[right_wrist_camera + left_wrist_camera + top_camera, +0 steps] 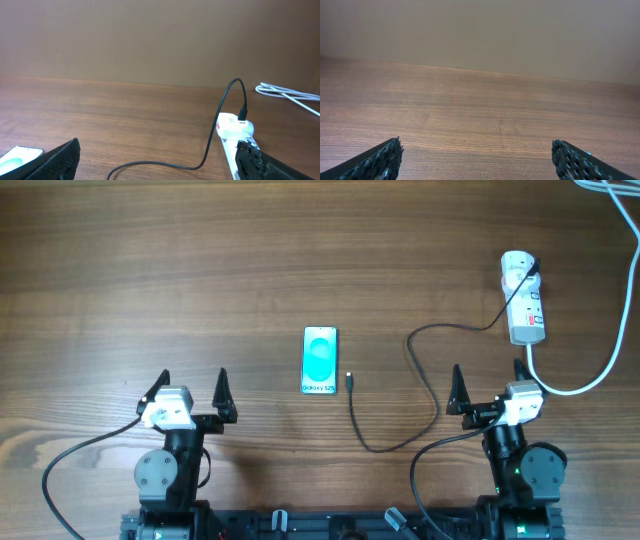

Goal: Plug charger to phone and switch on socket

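My left gripper [192, 376] and right gripper [488, 372] stand wide open and empty near the worktop [150, 270] front edge. The phone [320, 360] lies mid-worktop. The charger [436, 410] has its connector tip [349, 381] just beside the phone, apparently staged for plugging. The socket [524, 298] waits near the right edge, which I judge within the right arm's reach.

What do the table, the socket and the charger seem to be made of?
Table: wood or wood-look laminate, matte; brown grain lines show. Socket: probably smooth white plastic. Charger: thin black cable, likely rubber or plastic sheath; it bends in loose curves.
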